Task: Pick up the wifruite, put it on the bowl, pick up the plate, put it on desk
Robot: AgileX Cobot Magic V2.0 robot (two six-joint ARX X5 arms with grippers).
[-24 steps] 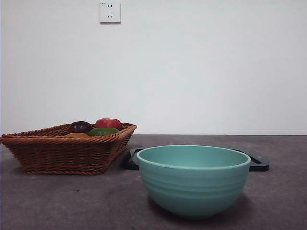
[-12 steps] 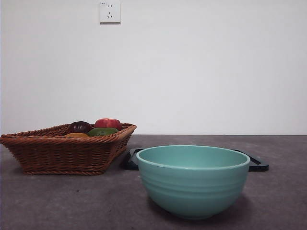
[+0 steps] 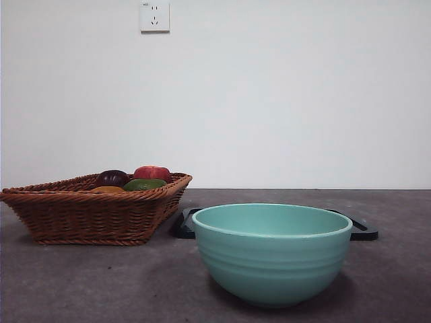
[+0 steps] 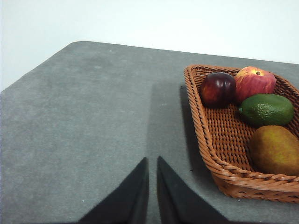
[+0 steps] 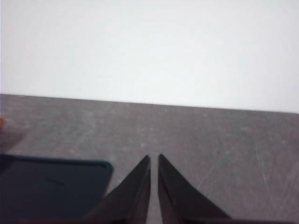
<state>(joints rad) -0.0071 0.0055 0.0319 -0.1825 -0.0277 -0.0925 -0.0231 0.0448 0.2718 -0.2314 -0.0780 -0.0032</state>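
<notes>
Wifruite (image 4: 274,150) lies in the basket (image 4: 219,158), beside our left gripper (image 4: 152,161), nearer than the right gripper (image 5: 154,158); both jaw pairs pressed together.

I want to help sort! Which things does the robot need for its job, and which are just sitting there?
For the job:
- small brownish-orange oval fruit
- round mint-green ridged bowl
- flat dark plate behind the bowl
- dark grey desk

Just lying about:
- brown wicker basket
- dark purple fruit
- red apple
- green fruit
</notes>
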